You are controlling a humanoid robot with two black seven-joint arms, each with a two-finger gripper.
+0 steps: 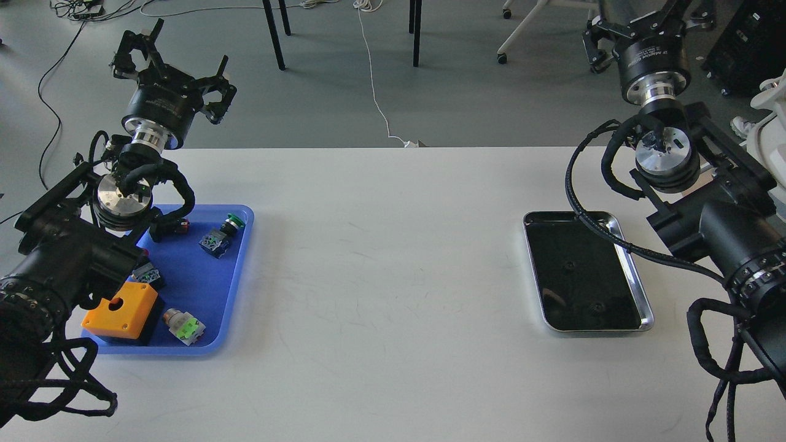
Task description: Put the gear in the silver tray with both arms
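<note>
The silver tray lies on the right side of the white table, and its dark mirror-like bottom holds nothing. The gear lies in a blue plastic tray on the left: an orange box, a green push button, a light green switch and a black part. My left arm covers that tray's left edge. My left gripper is open and empty, raised beyond the table's far left edge. My right gripper is open and empty, raised beyond the far right corner.
My right arm's black links and cables hang just right of the silver tray, one cable crossing its far right corner. Chair and table legs stand on the floor behind the table.
</note>
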